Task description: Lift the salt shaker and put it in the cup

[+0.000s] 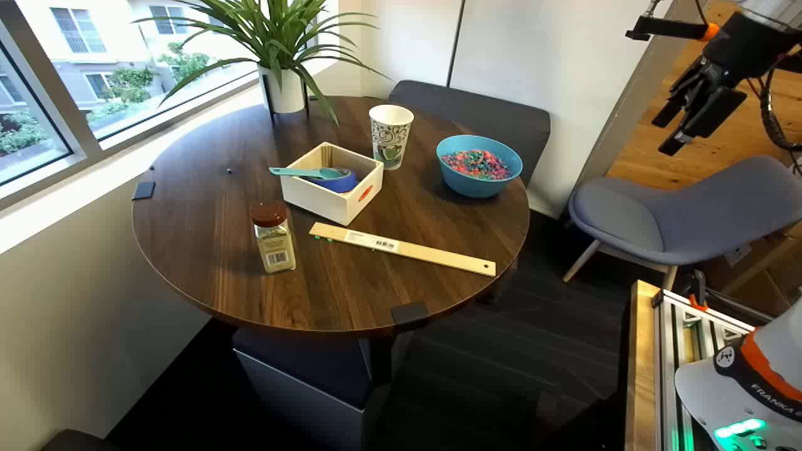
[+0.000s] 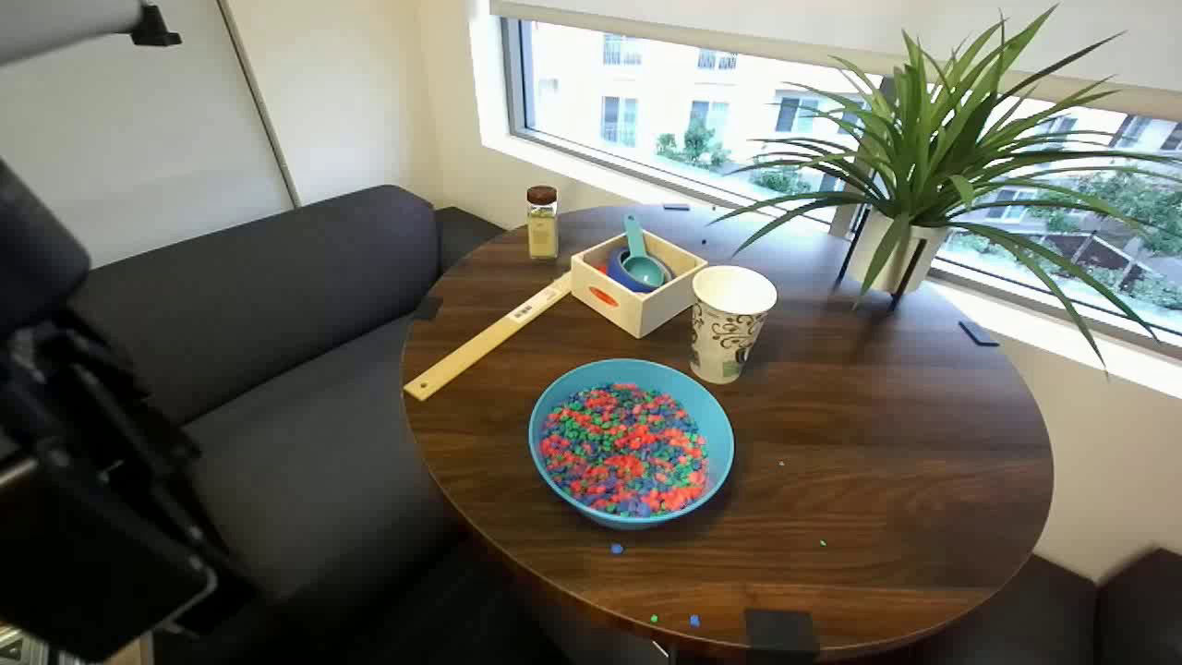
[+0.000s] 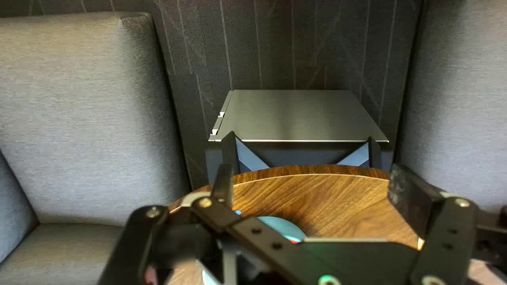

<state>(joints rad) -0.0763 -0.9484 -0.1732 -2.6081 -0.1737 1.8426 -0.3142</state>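
Two fingers (image 3: pixel 412 198) of the gripper (image 3: pixel 311 184) stand released and wide apart; through the gap between them, we see the edge of the table (image 1: pixel 200 263) in the wrist view. In an exterior view, we find the gripper raised and well apart from the salt shaker (image 1: pixel 276 245).

The salt shaker stands upright on the table, brown lid (image 1: pixel 269 213) uppermost. We locate it near a corner of the wooden box (image 1: pixel 310 197) and near one end of the wooden strip (image 1: pixel 432 255), which lies flat, with a hole at its opposite end.

The cup (image 1: pixel 391 138) stands upright, mouth up, just beside the wooden box; we cannot tell whether the two touch. The wooden box sits between the cup and the salt shaker.

Inside the wooden box we identify a blue round container (image 1: pixel 341 184) and, on top, a teal scoop (image 1: pixel 304 172) whose handle passes over the rim. Near the cup we note the blue bowl (image 1: pixel 473 186), which holds small red, green and blue pieces (image 2: pixel 628 443). A potted plant (image 1: pixel 285 91) stands at the table's edge, near the window (image 1: pixel 182 50).
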